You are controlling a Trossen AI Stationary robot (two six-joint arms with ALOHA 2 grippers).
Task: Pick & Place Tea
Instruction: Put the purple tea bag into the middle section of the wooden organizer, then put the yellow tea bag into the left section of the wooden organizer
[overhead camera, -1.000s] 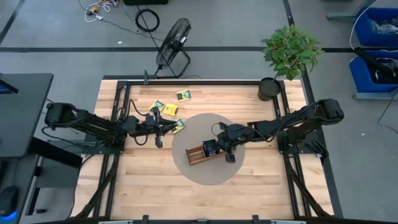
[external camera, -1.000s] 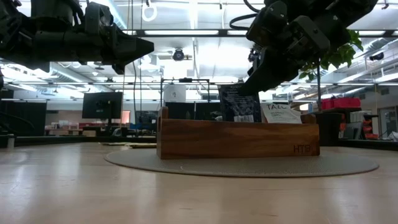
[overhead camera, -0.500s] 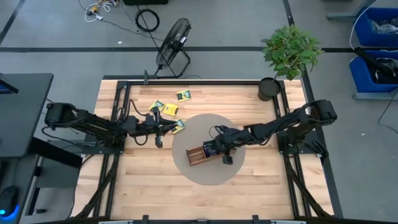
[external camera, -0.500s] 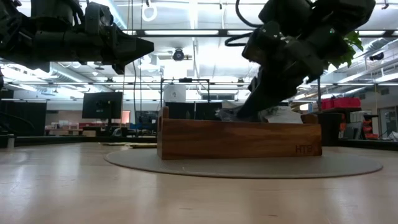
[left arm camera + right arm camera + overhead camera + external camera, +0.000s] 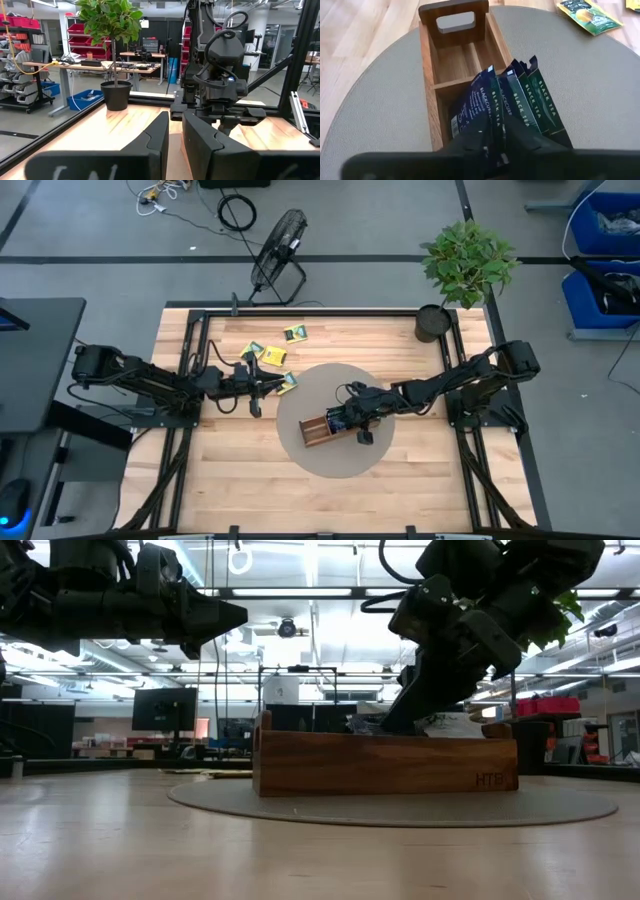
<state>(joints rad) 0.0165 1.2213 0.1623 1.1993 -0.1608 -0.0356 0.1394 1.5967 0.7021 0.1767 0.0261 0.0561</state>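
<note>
Lowered since 1 second ago, our right tool (image 5: 352, 418) has carried a dark tea sachet (image 5: 479, 107) down into the tray's middle compartment.

We judge this the placing step: our right tool is letting go of that sachet, which stands beside the other black tea sachets (image 5: 530, 100) in the wooden tray (image 5: 431, 67) on the round mat (image 5: 335, 465) at the desk's middle. Next we would need to finish parting the fingers and lift straight up, clear of the neighbouring sachets. Our left tool (image 5: 256, 386), fingers nearly together and empty, waits near the yellow sachets (image 5: 272, 355) toward the desk's far edge; a potted plant (image 5: 465, 265) stands at the far right corner.
</note>
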